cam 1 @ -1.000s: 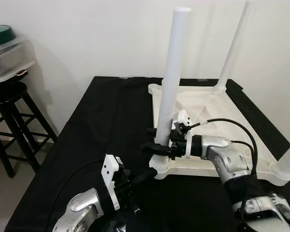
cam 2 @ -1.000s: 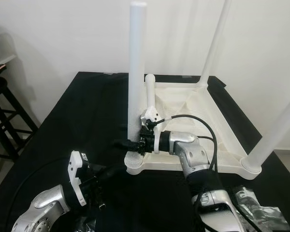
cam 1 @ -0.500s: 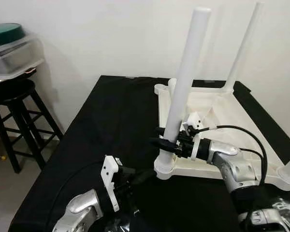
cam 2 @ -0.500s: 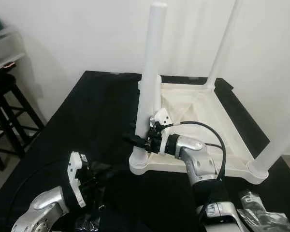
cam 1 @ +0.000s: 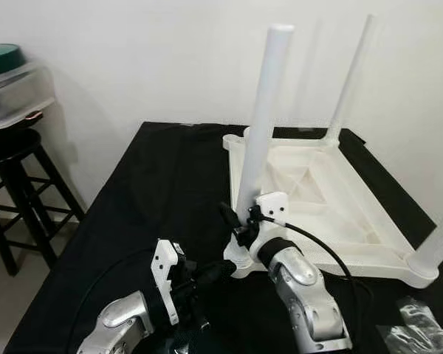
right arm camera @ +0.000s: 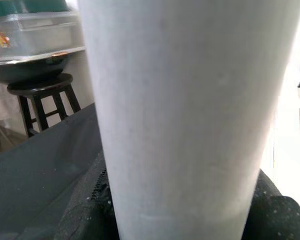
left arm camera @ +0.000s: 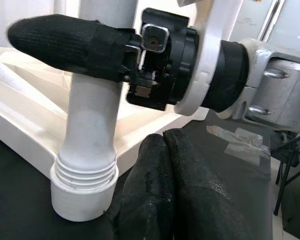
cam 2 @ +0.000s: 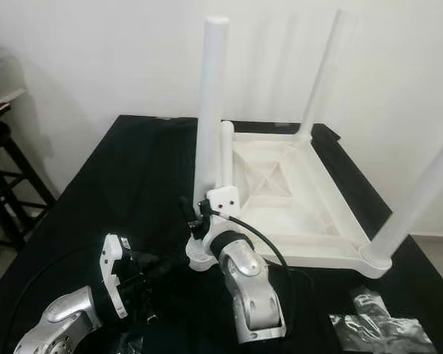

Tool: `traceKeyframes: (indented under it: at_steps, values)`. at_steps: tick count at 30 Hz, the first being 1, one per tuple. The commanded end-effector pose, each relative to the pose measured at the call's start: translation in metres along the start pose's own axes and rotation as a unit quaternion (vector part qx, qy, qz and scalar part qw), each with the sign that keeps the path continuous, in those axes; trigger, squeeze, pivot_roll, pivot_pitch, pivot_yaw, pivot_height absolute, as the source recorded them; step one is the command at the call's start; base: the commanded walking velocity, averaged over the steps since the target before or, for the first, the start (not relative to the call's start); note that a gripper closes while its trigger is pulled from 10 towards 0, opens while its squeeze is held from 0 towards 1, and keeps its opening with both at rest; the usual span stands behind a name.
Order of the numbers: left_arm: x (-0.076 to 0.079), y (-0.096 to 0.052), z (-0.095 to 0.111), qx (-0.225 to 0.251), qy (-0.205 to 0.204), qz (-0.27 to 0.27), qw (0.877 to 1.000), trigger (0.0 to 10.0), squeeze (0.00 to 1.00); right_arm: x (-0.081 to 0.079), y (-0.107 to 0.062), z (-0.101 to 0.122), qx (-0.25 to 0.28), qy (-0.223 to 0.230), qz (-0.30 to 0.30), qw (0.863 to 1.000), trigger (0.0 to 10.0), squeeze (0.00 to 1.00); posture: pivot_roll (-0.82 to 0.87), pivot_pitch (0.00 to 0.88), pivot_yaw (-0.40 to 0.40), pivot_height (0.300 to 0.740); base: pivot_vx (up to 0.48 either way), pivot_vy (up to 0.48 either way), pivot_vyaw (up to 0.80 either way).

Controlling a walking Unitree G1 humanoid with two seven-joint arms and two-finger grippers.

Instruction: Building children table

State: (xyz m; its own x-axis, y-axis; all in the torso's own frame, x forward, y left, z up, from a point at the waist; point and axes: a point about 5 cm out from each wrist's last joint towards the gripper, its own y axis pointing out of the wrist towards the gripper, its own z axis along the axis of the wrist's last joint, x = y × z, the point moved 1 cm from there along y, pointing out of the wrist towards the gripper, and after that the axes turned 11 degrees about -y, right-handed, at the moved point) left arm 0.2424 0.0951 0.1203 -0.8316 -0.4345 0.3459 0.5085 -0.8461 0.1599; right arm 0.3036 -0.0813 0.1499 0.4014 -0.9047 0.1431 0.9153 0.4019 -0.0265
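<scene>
We see our right gripper [cam 1: 232,221] clamped around the base of the near white cylindrical plastic table leg [cam 1: 263,118], which stands upright in the near-left corner socket of the upturned white plastic tabletop [cam 1: 340,214] lying on the black cloth-covered table [cam 1: 155,192]. Our left gripper [cam 1: 218,271], fingers pressed together, hovers at seven o'clock just beside that socket. A black wooden stool [cam 1: 18,177] stands at nine o'clock.

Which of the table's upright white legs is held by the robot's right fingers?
The nearest left leg, at the tabletop's front-left corner; the others stand free at other corners.
</scene>
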Motion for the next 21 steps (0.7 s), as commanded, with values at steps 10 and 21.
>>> traceKeyframes:
  at_steps: [10, 21]
  values:
    - [-0.003, 0.002, 0.001, -0.003, 0.003, 0.000, 1.000, 10.0, 0.00, -0.011, 0.004, 0.016, 0.035, 0.019, 0.236, 0.971, 10.0, 1.00, -0.04, 0.000, -0.031, 0.740, 0.000, 0.000, 0.00]
    - [-0.003, 0.004, 0.000, -0.004, 0.004, 0.000, 1.000, 10.0, 0.00, 0.047, 0.019, 0.032, 0.049, -0.015, 0.386, 0.921, 10.0, 0.00, -0.02, 0.000, -0.033, 0.740, 0.000, 0.000, 0.00]
